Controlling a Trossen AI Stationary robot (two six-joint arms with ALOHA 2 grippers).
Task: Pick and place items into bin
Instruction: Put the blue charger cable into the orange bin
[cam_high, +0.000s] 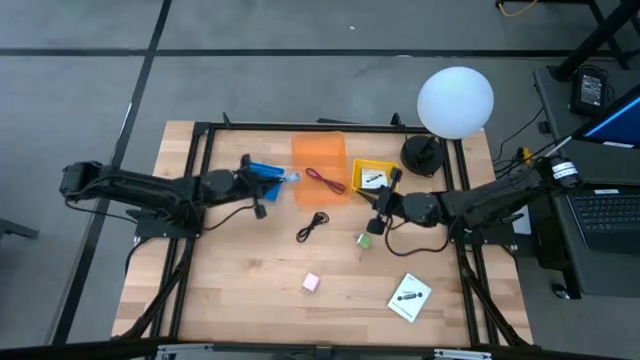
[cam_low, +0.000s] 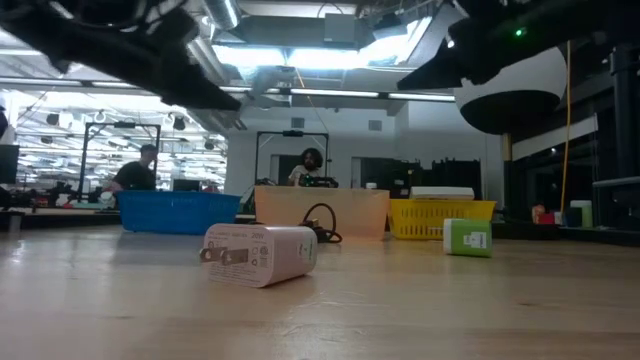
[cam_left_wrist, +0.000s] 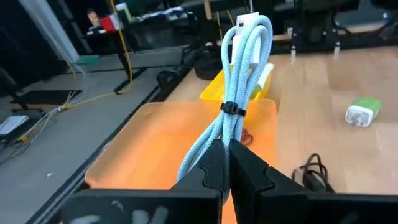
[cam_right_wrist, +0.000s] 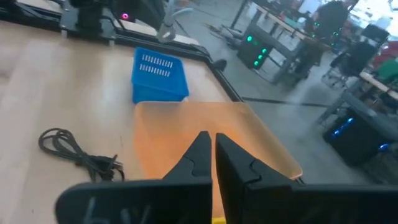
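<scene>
On the pale wooden table (cam_high: 240, 290), the translucent orange plastic bin (cam_left_wrist: 155, 140) sits below the left gripper (cam_left_wrist: 225, 163), clamped tight on a coiled pale-blue cable (cam_left_wrist: 244, 68), while the right gripper (cam_right_wrist: 209, 152) hovers closed, empty.

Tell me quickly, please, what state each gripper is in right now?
Left gripper: shut on the light blue cable bundle, above the orange bin.
Right gripper: shut, empty.
</scene>
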